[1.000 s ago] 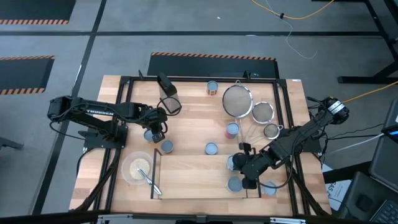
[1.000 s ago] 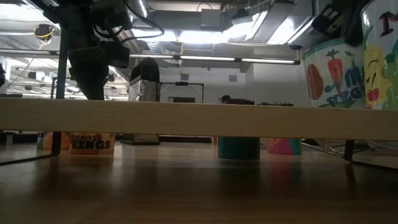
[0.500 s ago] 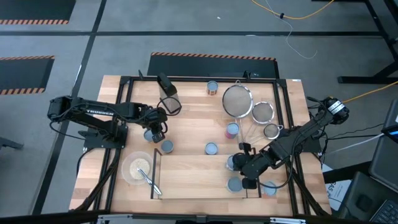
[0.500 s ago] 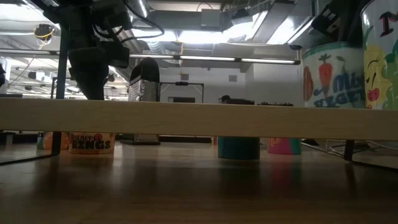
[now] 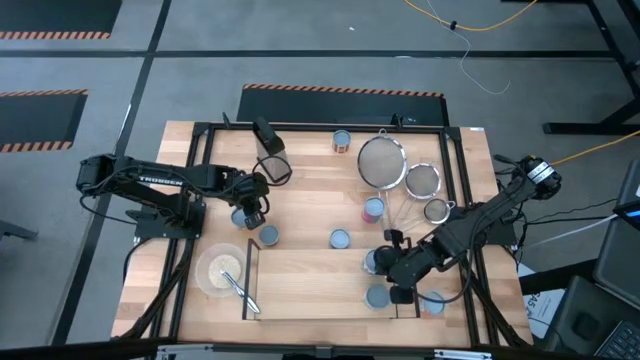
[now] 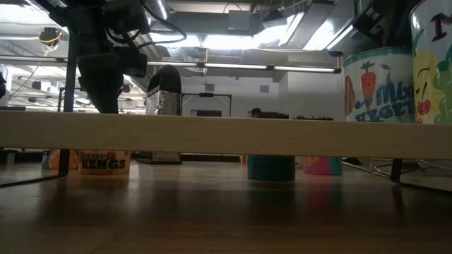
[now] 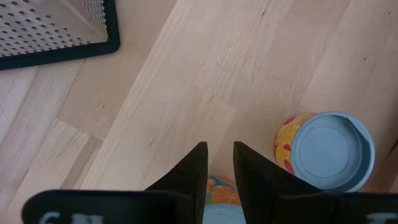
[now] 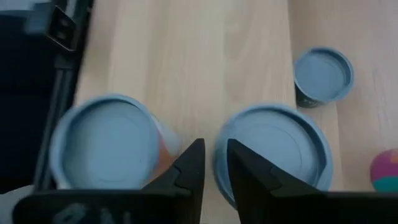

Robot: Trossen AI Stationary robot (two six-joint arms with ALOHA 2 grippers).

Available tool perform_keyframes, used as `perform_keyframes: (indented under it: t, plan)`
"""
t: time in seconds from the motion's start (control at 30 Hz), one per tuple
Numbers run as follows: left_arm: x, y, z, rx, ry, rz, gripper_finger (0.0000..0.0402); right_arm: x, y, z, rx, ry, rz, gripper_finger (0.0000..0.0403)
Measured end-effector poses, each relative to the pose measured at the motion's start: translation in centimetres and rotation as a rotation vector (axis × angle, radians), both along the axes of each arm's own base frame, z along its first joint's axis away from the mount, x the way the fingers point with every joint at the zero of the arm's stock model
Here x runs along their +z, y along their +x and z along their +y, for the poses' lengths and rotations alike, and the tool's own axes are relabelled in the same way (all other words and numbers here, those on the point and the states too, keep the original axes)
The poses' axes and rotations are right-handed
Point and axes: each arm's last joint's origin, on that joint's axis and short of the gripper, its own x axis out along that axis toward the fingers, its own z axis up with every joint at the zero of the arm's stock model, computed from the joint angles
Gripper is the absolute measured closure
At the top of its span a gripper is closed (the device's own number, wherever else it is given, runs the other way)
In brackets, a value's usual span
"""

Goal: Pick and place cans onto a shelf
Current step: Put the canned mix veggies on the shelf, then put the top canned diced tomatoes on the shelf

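From above, I saw the left end effector (image 5: 252,214) over a can (image 5: 240,216) on the table (image 5: 310,190), and the right end effector (image 5: 400,287) low over the shelf (image 5: 300,290). At table level, two cans (image 6: 378,92) stood on the shelf. On the left wrist, the fingers (image 7: 189,174) stood slightly apart and gripped nothing. On the right wrist, the fingers (image 8: 189,168) were narrowly parted, empty, between two cans (image 8: 109,146).
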Motion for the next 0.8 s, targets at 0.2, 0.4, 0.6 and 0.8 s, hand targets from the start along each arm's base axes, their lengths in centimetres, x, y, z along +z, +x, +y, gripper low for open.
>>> perform_keyframes:
  t: [0.2,0.4,0.6,0.8]
  plan:
    - [0.0,0.0,0.0,0.0,0.0,0.0,0.0331,2.7,0.3,0.4,0.066,0.017,-0.005,0.033]
    - [0.0,0.0,0.0,0.0,0.0,0.0,0.0331,5.4,0.1,0.2,0.059,-0.009,0.009,0.033]
    - [0.0,0.1,0.0,0.0,0.001,-0.01,0.0331,6.5,0.1,-0.4,0.101,-0.104,-0.001,0.033]
    - [0.2,0.5,0.1,0.0,0.006,-0.055,0.0331,6.5,0.5,-1.0,0.149,-0.151,-0.009,0.033]
